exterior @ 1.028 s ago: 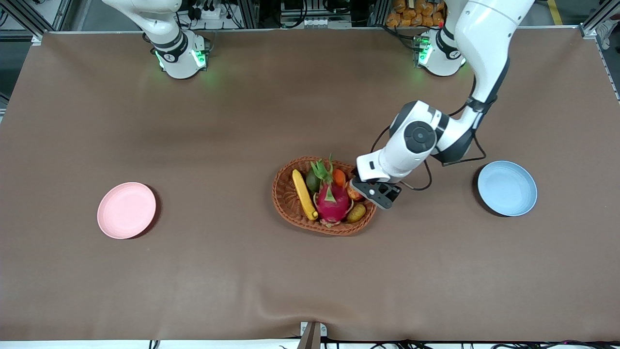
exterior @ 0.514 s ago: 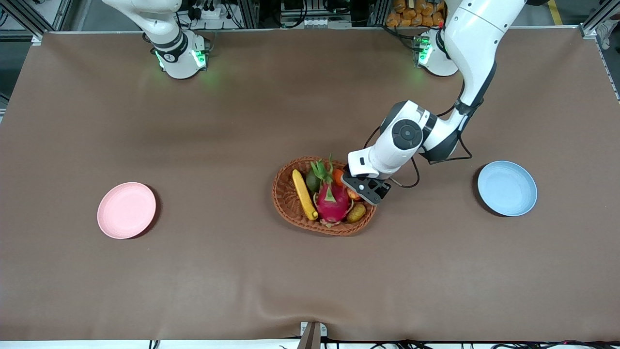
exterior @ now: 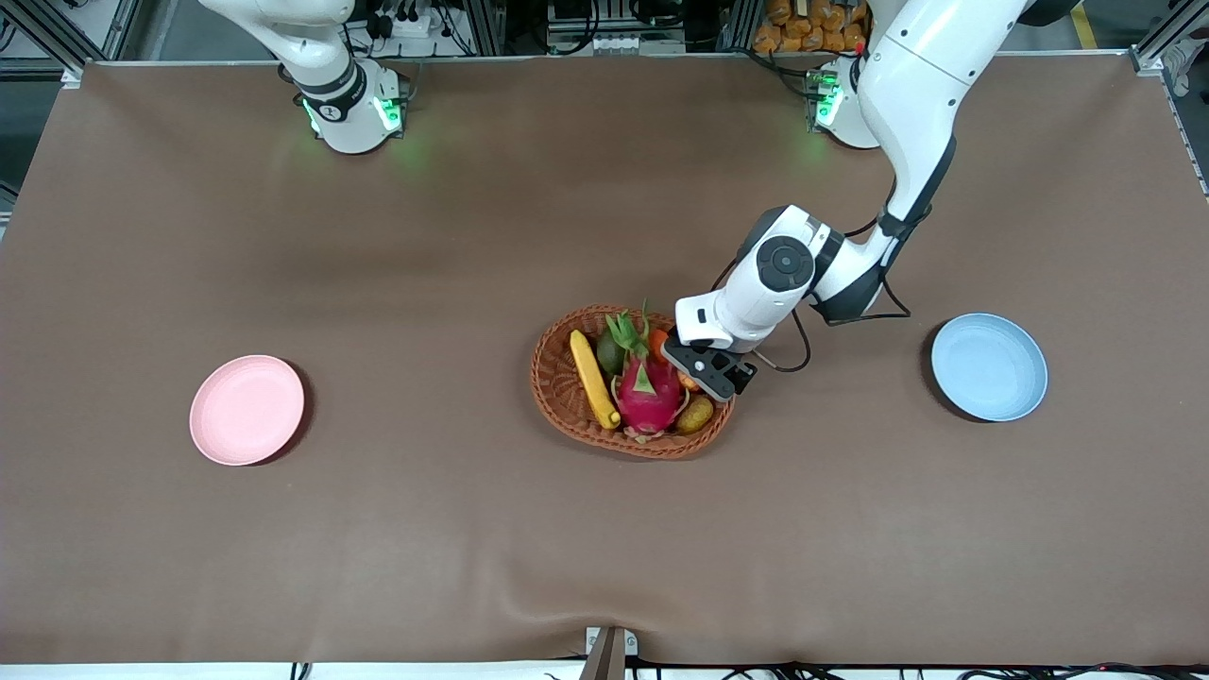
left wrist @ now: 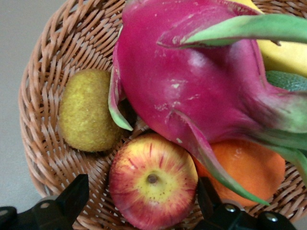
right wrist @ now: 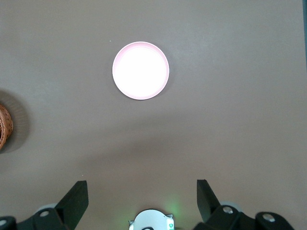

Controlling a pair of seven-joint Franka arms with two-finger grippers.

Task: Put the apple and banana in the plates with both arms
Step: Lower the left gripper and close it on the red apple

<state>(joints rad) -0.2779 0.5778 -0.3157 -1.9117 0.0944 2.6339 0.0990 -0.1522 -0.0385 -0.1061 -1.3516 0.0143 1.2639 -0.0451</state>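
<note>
Bringing my left gripper down over the last second, I now have its fingers spread wide on either side of the small round red-and-yellow apple, not yet clamped. The apple sits in the oval woven brown basket at the end toward the left arm, tucked against the big magenta dragon fruit. The long yellow banana lies in the same basket, toward the right arm. My right gripper waits, released, high above the table with the pale pink plate below; the light blue plate is bare. I judge a squeeze comes next.
</note>
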